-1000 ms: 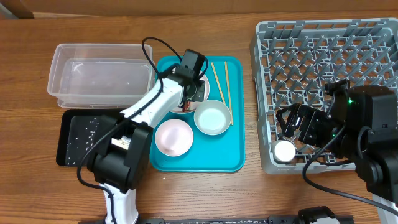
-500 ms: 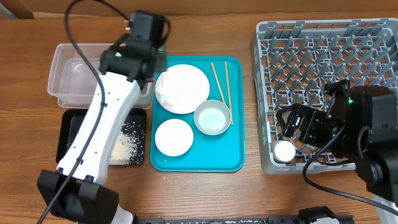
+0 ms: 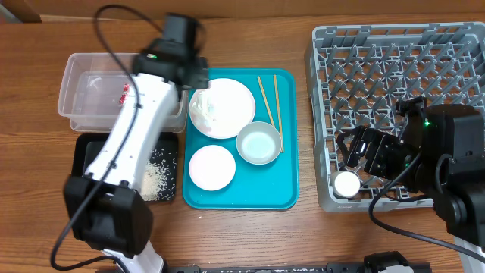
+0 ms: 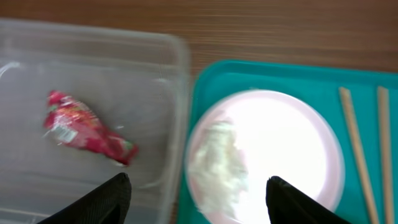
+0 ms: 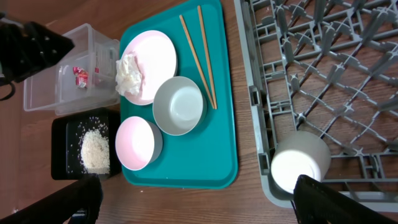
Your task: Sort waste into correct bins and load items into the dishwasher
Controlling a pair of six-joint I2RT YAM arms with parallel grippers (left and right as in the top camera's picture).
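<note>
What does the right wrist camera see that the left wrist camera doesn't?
Only right wrist: the grey rack, the cup in it, the bowl, the pink cup and rice in the black tray. Only left wrist: nothing extra, just a closer look. Both: the red wrapper in the clear tub, the tissue on the big plate, the chopsticks.

A crinkled red snack wrapper [image 4: 87,129] lies in the clear plastic tub [image 3: 76,114]. Loose white rice [image 5: 95,151] is heaped in the shallow black tray [image 3: 82,163] just beside the tub. A crumpled white tissue [image 4: 214,155] sits on the left part of the large plate [image 3: 231,102]. The pink cup [image 3: 211,167], the grey-blue bowl [image 3: 258,142] and two wooden chopsticks [image 4: 357,149] lie near it. A small white cup [image 5: 300,163] sits in a corner of the grey dish rack [image 3: 394,61].
</note>
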